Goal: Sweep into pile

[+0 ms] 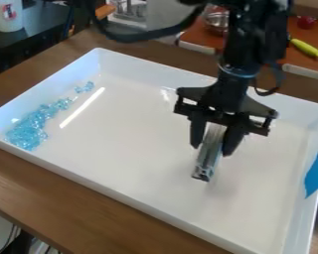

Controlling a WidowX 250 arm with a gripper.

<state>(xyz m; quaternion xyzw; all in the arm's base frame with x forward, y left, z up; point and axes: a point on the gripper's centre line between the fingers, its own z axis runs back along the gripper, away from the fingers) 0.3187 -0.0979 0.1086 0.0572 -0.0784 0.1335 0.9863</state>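
Gripper: I have the black two-finger gripper [213, 141] hanging over the right half of the tray, its fingers drawn in on either side of a slim silvery tool [209, 156], which I judge to be pinched between them.
Silvery tool: its long axis runs steeply down from the fingers, lower end leaning a little to the view's left; I can't tell whether that end touches the tray floor.
Blue crystals: the clear light-blue pieces [29, 128] lie well apart from the tool, off to the view's left, in a band beside the left wall of the white rectangular tray [155, 202].
Band's run: it follows that wall, thickest at the near corner and thinning to a few loose bits [85, 87] towards the far corner.
Next sweep: mostly gathered, I'd say. I need to cross leftward, set down beyond the loose bits and draw them along the wall into the thick part.
Risk: coming straight in from the right could simply press pieces against the wall, or scatter them.
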